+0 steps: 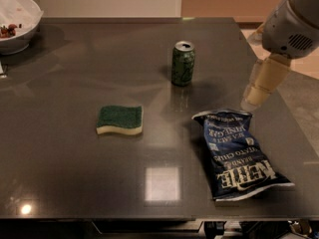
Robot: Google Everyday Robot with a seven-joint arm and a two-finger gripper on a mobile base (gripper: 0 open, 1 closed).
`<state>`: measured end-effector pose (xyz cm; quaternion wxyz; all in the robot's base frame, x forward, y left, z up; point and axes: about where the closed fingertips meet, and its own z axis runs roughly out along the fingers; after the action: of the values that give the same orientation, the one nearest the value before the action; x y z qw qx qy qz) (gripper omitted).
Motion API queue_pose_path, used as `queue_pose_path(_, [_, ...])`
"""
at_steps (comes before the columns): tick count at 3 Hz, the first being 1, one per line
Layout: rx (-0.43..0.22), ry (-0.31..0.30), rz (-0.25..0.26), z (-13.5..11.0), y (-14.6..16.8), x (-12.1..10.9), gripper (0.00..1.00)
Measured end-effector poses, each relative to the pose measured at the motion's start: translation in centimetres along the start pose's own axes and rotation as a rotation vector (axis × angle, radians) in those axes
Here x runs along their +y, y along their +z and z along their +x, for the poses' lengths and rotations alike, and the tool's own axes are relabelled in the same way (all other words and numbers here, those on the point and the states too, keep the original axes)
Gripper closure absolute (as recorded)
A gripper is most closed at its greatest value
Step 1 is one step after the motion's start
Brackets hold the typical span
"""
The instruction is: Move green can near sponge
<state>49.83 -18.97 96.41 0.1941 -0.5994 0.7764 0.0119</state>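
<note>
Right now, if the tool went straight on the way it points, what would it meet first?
Likely the far end of the blue chip bag, or the table just beside it; depth is unclear. The tool hangs at the right, angled down and left, apart from the green can.

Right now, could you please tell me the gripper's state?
Gripper: open; it hangs right of the green can, by the Kettle chip bag.

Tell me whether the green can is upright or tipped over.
Upright: the green can stands on its base, silver top facing up. The gripper hangs to its right, clear of it, near the chip bag.
</note>
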Motion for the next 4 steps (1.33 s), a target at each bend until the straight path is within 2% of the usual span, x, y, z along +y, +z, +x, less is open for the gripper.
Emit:
queue_pose_path(1, [-0.096,0.021,-0.03,-3.0,3.2,-3.9,0.0])
queue_pose_path(2, [-0.146,0.041,-0.046,-4.9,5.6,-6.5,0.0])
queue_pose_path(4, [-0.215,0.125,-0.016,-7.9,9.8,-11.0,0.0])
